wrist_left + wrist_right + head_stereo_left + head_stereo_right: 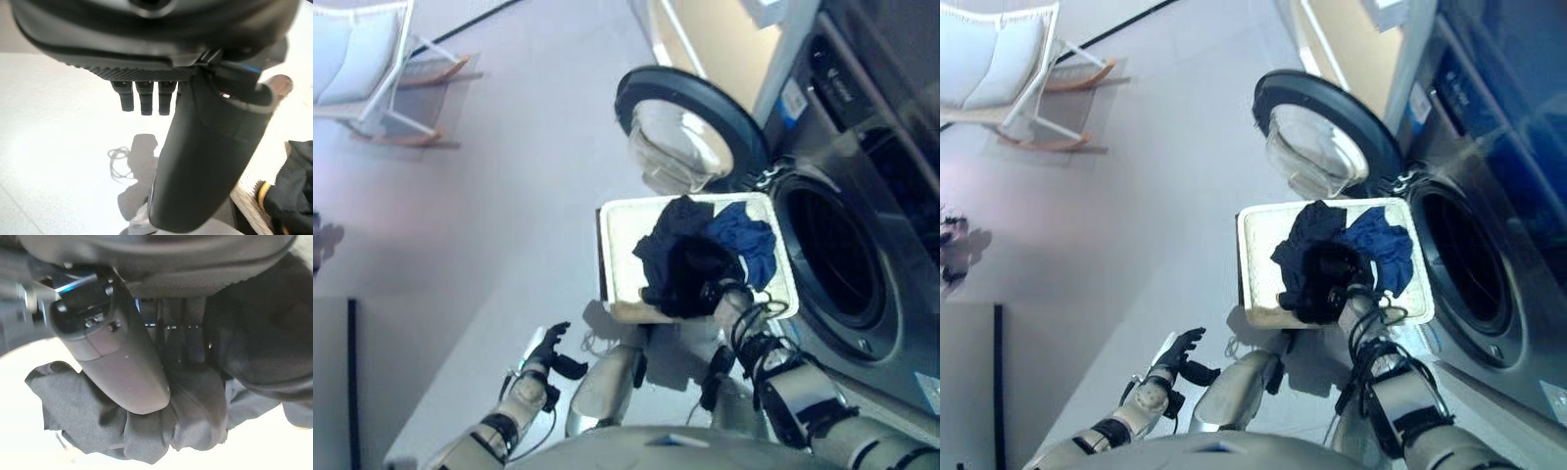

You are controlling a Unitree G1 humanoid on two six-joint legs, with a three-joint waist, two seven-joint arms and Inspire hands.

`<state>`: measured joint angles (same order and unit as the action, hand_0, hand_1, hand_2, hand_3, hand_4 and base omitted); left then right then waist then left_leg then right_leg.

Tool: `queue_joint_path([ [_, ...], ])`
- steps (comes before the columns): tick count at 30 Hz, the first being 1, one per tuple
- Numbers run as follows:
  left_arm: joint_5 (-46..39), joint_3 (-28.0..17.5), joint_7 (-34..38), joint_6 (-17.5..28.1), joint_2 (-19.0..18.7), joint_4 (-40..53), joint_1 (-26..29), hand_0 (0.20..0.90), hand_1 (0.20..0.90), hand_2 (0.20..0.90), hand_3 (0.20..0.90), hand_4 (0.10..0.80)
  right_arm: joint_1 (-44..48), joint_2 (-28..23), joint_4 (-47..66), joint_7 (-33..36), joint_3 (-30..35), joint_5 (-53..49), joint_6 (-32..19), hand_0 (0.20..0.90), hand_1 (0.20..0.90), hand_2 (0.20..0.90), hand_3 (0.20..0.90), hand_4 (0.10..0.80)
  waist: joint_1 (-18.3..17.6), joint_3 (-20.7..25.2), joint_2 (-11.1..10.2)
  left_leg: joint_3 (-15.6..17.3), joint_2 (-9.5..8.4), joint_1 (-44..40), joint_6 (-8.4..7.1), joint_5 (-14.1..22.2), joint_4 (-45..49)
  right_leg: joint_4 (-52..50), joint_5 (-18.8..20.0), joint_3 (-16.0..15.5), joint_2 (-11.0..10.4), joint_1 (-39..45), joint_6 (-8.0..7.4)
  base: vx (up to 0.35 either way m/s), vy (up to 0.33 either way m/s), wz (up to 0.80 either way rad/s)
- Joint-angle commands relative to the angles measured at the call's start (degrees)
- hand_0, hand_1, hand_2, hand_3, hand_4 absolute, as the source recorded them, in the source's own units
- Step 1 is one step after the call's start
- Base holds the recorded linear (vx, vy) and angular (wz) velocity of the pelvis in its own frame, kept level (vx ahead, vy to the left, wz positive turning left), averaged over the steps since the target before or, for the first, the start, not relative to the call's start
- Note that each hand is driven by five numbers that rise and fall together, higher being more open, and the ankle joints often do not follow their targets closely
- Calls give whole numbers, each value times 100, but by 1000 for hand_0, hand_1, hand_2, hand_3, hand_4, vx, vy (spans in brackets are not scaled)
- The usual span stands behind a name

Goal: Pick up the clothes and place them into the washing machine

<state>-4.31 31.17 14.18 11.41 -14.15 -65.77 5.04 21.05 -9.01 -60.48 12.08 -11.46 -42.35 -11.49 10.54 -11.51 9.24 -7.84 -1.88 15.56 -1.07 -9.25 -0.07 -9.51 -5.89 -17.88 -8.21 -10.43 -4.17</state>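
A shallow pale basket (617, 257) sits beside the washing machine, holding a heap of black clothes (677, 253) and a blue garment (751, 241). My right hand (722, 294) reaches into the near side of the heap. In the right wrist view its thumb (113, 350) and fingers are curled into the black cloth (88, 417). My left hand (544, 354) hangs low over the floor to the left of the basket, fingers relaxed and empty. In the left wrist view (208, 161) the basket's edge (248, 200) with dark cloth (293, 188) shows beyond it.
The washing machine's round drum opening (832, 257) faces the basket from the right. Its door (687, 125) stands swung open just behind the basket. A white rocking chair (374, 70) stands far off at the back left on the pale floor.
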Motion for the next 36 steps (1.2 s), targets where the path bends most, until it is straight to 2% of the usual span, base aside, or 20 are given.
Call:
queue_joint_path([
  [1, 182, -167, 14, 61, -21, -544, 43, 900, 900, 900, 900, 800, -43, 111, 899, -413, 136, -489, -543, 300, 300, 300, 300, 400, -155, 462, -132, 302, -407, 84, -29, -83, -298, 271, 75, 98, -21, 228, -195, 63, 25, -24],
  [4, 138, -263, -42, 51, 6, -625, -72, 900, 900, 900, 900, 800, -147, 247, 895, -620, 193, -964, -524, 300, 300, 300, 300, 400, -235, 612, -211, 520, -357, -133, 55, 46, -317, 302, 138, 287, -39, 300, -256, 102, 45, -40],
  [6, 95, -355, -100, 42, 20, -712, -222, 900, 900, 900, 900, 800, -179, 352, 833, -769, 167, -1290, -460, 300, 300, 300, 300, 400, -312, 727, -292, 768, -313, -350, 144, 192, -329, 329, 213, 566, -26, 338, -305, 151, 61, -66],
  [9, 68, -424, -115, 29, 28, -766, -298, 900, 900, 900, 900, 800, -209, 432, 742, -840, 206, -1522, -434, 300, 300, 300, 300, 400, -295, 779, -339, 944, -271, -492, 173, 259, -360, 370, 261, 753, -15, 373, -334, 91, 22, -78],
  [11, 47, -502, -139, 14, 33, -835, -385, 900, 900, 900, 900, 800, -275, 578, 740, -954, 381, -2027, -427, 300, 300, 300, 300, 400, -387, 845, -381, 1135, -236, -648, 210, 364, -376, 414, 330, 913, -12, 399, -386, 86, 11, -50],
  [17, -18, -504, -221, 5, 83, -817, -546, 900, 900, 900, 900, 800, -477, 767, 885, -1201, 623, -2922, -390, 300, 300, 300, 300, 400, -508, 866, -331, 1392, -194, -835, 261, 482, -411, 460, 389, 1206, -23, 361, -410, 47, 24, -39],
  [21, -60, -479, -230, 12, 134, -760, -634, 900, 900, 900, 900, 800, -480, 797, 934, -1248, 810, -3295, -417, 300, 300, 300, 300, 400, -622, 808, -222, 1510, -208, -875, 292, 544, -421, 473, 412, 1365, -54, 312, -428, 12, 41, -12],
  [26, -217, -363, -229, 57, 202, -610, -677, 900, 900, 900, 900, 800, -133, 798, 783, -1215, 911, -3577, -528, 300, 300, 300, 300, 400, -607, 510, -77, 1677, -218, -757, 347, 581, -366, 301, 465, 1649, -60, -67, -438, -71, 61, -27],
  [29, -462, -136, -176, 118, 206, -437, -430, 900, 900, 900, 900, 800, 504, 766, 736, -1102, 946, -3769, -652, 300, 300, 300, 300, 400, -557, 94, 40, 1723, -267, -370, 356, 503, -286, 46, 469, 1744, -81, -587, -415, -246, 60, -39],
  [35, -647, 158, -83, 123, 200, -288, -47, 900, 900, 900, 900, 800, 1500, 624, 1000, -929, 1218, -3996, -1013, 300, 300, 300, 300, 400, -471, -343, 64, 1790, -309, 434, 348, 394, -20, -273, 601, 1846, 22, -1528, -339, -161, 17, -39],
  [36, -687, 192, -42, 125, 175, -205, 76, 900, 900, 900, 900, 800, 1828, 548, 1220, -861, 1251, -4000, -1225, 300, 300, 300, 300, 400, -447, -519, 21, 1767, -301, 895, 378, 476, 451, -521, 585, 1906, 33, -1911, -266, -37, -45, -48],
])
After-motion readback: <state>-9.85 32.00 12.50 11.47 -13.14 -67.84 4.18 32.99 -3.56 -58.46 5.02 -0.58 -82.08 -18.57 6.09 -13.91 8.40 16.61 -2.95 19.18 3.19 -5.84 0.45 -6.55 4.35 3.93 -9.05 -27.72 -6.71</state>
